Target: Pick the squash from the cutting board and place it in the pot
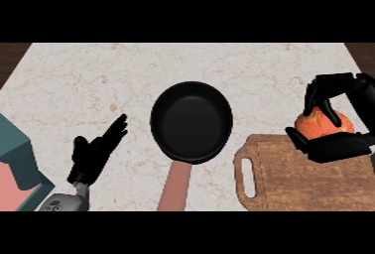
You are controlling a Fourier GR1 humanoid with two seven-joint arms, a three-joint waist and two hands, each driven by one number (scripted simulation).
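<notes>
An orange squash (322, 125) sits at the far right, above the top edge of the wooden cutting board (307, 178). My right hand (338, 145) curls round it, fingers arching over its top and thumb below it. Whether the squash rests on the board or hangs just over it, I cannot tell. The black pan (192, 121) with a brown handle (176, 186) lies in the middle of the counter, with nothing inside. My left hand (95, 151) rests open at the lower left, fingers pointing up and to the right.
The marble counter (95, 79) stretches across the view. A teal and pink shape (16, 163) shows at the left edge. The board has a slot handle (249, 177) on its left side.
</notes>
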